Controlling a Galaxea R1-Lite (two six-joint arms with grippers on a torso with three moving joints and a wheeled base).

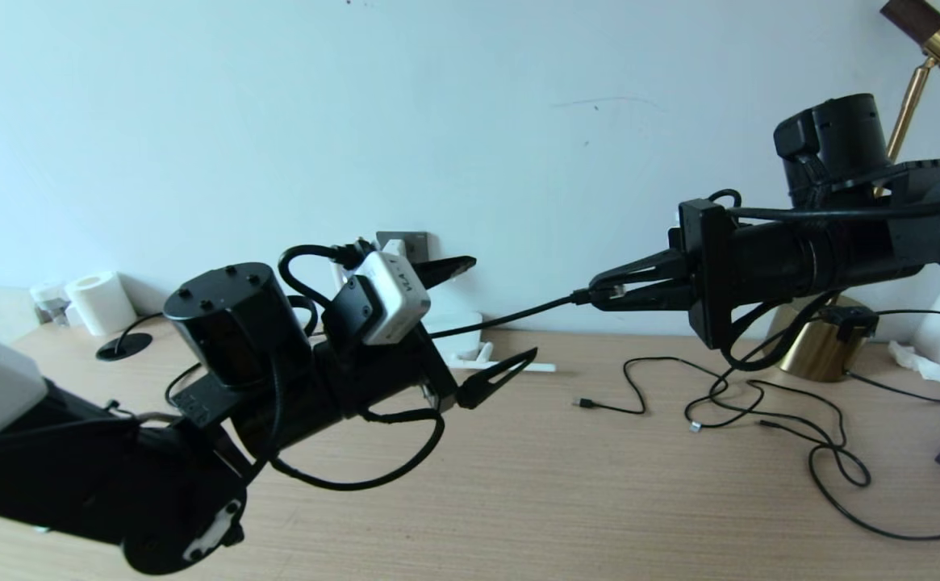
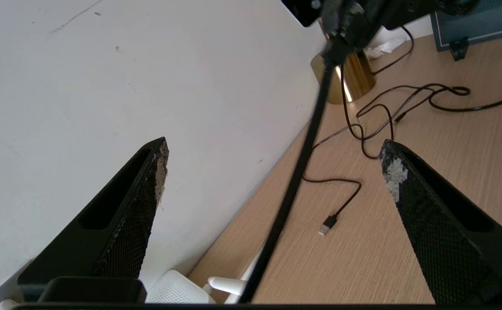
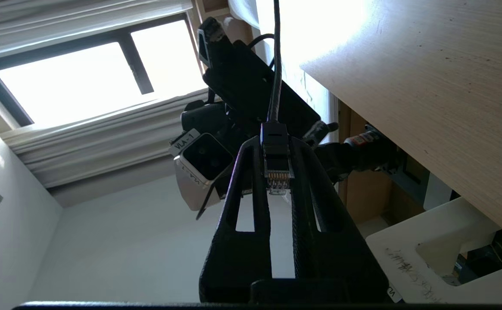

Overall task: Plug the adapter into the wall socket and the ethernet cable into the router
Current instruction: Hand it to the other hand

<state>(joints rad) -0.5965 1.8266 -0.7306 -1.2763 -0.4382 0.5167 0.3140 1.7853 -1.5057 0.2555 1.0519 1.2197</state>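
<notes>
From my head, my right claw hangs above the desk, pinching the ethernet cable. My left claw gapes wide by the desk's wall edge, before the router and wall socket. My left wrist shows the cable crossing between spread fingers. My right wrist shows the clear plug clamped.

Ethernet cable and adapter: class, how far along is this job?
Done: unclear; the wall socket is mostly hidden and the adapter there shows only in part. In hand: the right pincer grips the ethernet cable by its plug, in the air. Left: plugging it into the router. The left pincer is open, empty.
</notes>
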